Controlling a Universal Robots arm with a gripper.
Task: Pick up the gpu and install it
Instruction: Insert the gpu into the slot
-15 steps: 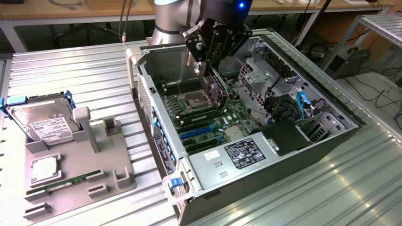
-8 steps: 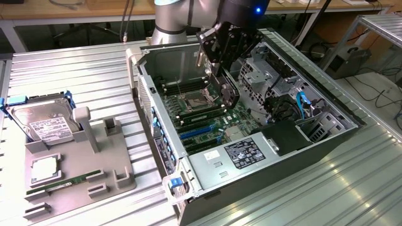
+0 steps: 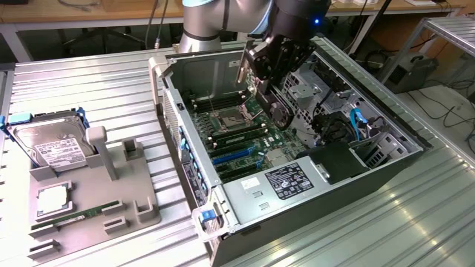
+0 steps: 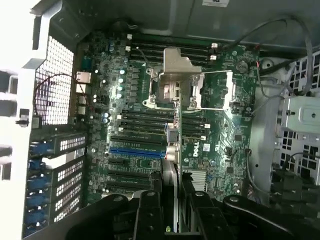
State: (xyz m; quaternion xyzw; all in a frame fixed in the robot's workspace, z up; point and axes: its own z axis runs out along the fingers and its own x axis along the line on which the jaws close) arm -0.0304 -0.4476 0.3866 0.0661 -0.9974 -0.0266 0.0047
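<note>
Grey parts tray (image 3: 89, 192) sits lower left of the frame. At centre lies the open computer case (image 3: 169, 105); above its motherboard (image 3: 248, 142) my gripper (image 3: 271, 67) is clamped on the gpu (image 3: 276, 108), which hangs long axis roughly level, the blue slot (image 3: 231, 157) below-left of its tip.

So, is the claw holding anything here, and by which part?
The claw grips the graphics card by its upper edge, one finger on each face; it hangs above the motherboard.

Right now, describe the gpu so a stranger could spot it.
Find the open computer case on the metal table. Above its motherboard the gripper holds the gpu on edge. It is the black card with a round fan, hanging rather than seated.
</note>
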